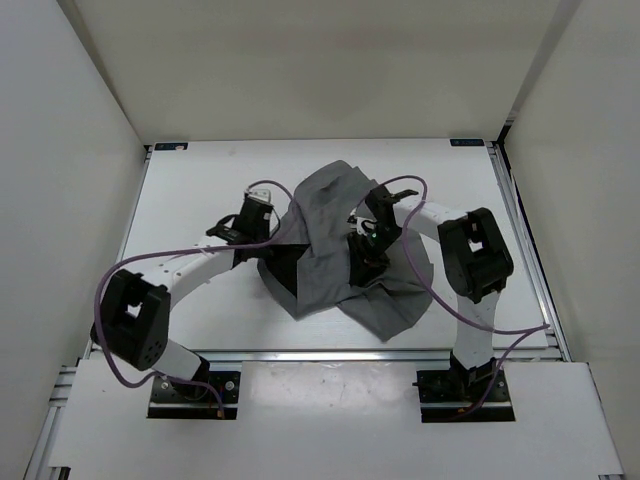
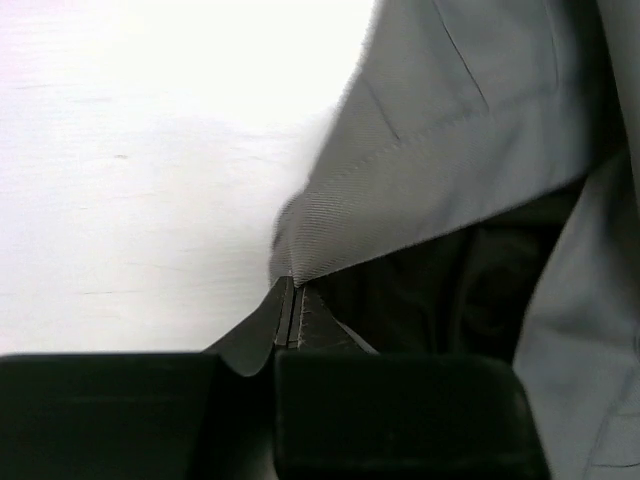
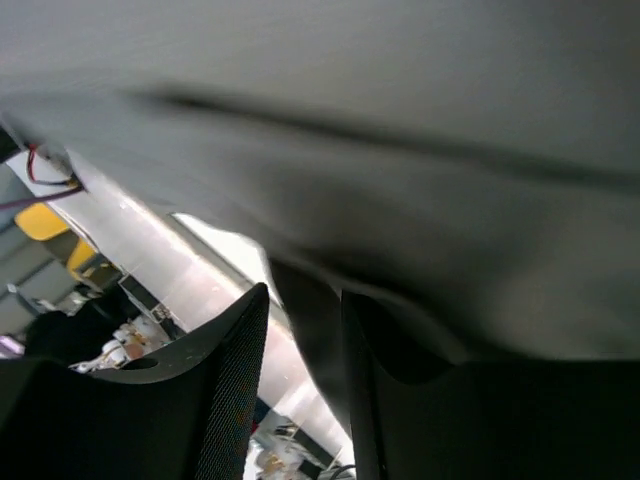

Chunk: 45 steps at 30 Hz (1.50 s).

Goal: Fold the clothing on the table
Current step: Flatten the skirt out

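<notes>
Our left tool is pinched tight on a hem corner of the skirt. The cloth spreads ahead and to the right of its tips, and bare surface lies to its left. Our right tool stands half-closed with a dark fold of skirt loose between its fingers, and the rest of the cloth drapes above and ahead of it.

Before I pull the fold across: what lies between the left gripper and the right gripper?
Only the clothing, bunched, spans from left gripper to right gripper; the top view shows it.
</notes>
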### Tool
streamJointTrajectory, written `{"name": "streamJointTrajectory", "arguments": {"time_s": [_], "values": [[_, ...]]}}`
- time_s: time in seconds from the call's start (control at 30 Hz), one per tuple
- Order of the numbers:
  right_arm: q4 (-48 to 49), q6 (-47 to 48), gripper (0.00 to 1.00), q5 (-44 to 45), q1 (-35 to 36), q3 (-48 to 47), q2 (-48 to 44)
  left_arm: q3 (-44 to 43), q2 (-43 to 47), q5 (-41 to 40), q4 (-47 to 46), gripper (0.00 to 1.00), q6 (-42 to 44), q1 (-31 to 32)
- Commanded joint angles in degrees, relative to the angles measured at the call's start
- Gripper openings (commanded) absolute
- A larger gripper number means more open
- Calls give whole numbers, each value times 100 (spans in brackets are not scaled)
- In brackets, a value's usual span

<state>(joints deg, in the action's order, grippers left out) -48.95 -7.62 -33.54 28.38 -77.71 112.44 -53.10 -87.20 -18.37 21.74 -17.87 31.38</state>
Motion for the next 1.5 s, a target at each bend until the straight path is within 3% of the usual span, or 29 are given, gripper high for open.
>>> {"name": "streamJointTrajectory", "arguments": {"time_s": [0.0,0.03,0.2,0.43,0.5,0.63,0.67,0.77,0.8,0.93,1.17,1.43,1.47], "values": [[87,164,41,-118,-289,90,312,-140,660,255,173,0,-374,-570],[87,181,40,82,-516,90,496,35,939,490,182,0,-462,-1024],[149,199,39,777,-895,72,849,606,1258,914,85,0,-753,-1625],[70,278,37,2920,-1344,-779,938,1284,1635,1292,85,0,-1157,-1530],[157,287,38,3107,-1440,-1008,666,1407,1767,1546,103,0,-1271,-1354],[527,252,47,2697,-1300,-947,-107,1609,2039,1811,33,0,-1578,-1002],[379,261,57,2451,-1187,-1017,-230,1662,2136,1889,-2,0,-1597,-880],[114,-10,61,2071,-862,-1211,-529,1785,2277,1986,6,0,-1702,-721],[0,-186,81,1845,-721,-1220,-565,1881,2277,2021,6,0,-1711,-712],[-80,-862,91,1053,-351,-1308,-540,1962,2242,2153,-99,0,-1825,-633],[-185,-1821,85,603,-35,-1834,-179,1812,1865,2127,-249,0,-1861,-360],[-616,-1945,75,664,36,-1695,111,1856,1996,2048,-337,0,-1992,-404],[-625,-1928,70,699,114,-1634,155,1865,2040,2074,-337,0,-2010,-378]]}}
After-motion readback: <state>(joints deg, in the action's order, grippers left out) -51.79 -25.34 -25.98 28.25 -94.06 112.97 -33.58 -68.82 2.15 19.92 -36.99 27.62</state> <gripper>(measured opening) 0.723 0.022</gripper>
